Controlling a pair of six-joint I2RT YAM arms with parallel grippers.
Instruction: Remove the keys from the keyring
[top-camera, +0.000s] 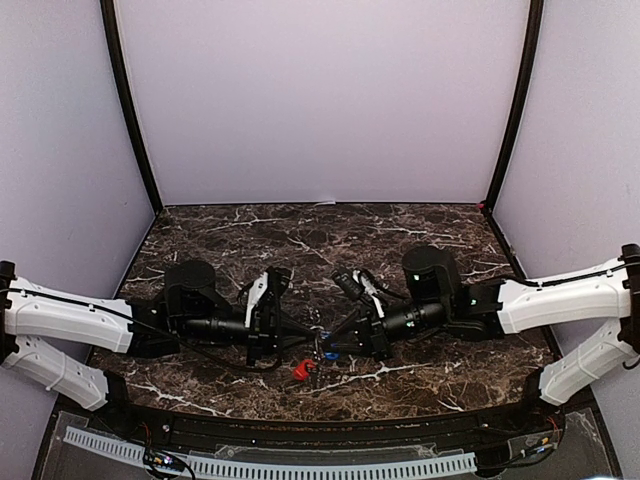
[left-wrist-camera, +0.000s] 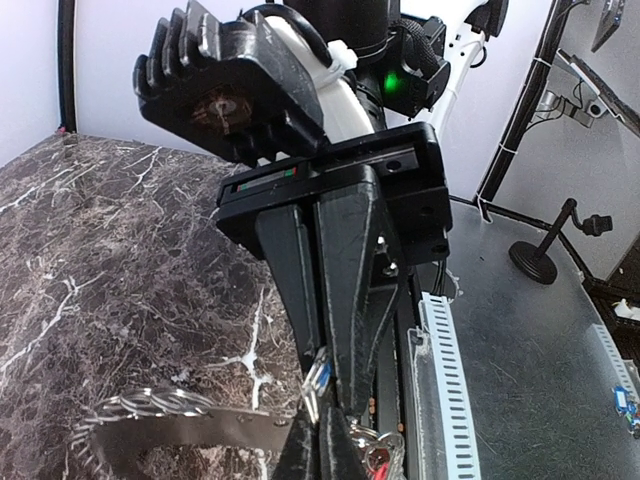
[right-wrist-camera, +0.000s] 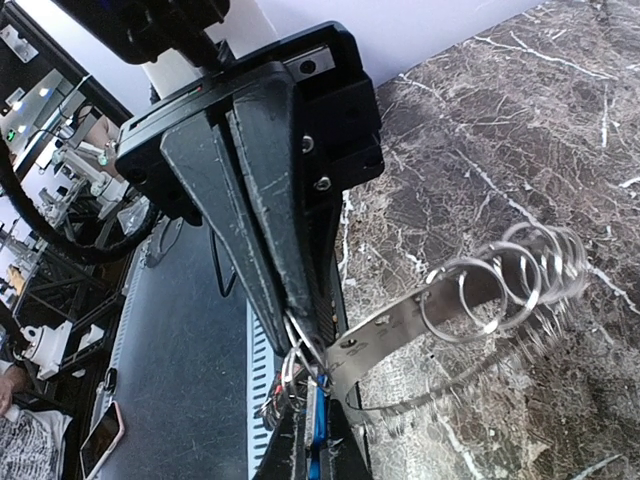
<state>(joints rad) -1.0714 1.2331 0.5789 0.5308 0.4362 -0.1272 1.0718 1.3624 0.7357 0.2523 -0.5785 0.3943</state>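
Both grippers meet well above the near middle of the table. My right gripper is shut on the blue key (left-wrist-camera: 319, 383) (right-wrist-camera: 318, 425), which shows between its fingertips. My left gripper is shut on a thin wire loop at the end of the keyring (right-wrist-camera: 420, 310) (left-wrist-camera: 190, 425). The keyring is a flat grey metal band with a toothed edge and several small split rings, and it juts out sideways well above the marble. The red key (top-camera: 300, 370) (left-wrist-camera: 378, 462) hangs below the fingers on more small rings.
The dark marble table (top-camera: 300, 240) is enclosed by pale tent walls with black corner poles. A white perforated strip (top-camera: 270, 465) (left-wrist-camera: 445, 390) runs along the near edge, in front of the grippers. Beyond it stand a black stand (left-wrist-camera: 540, 262) and other gear.
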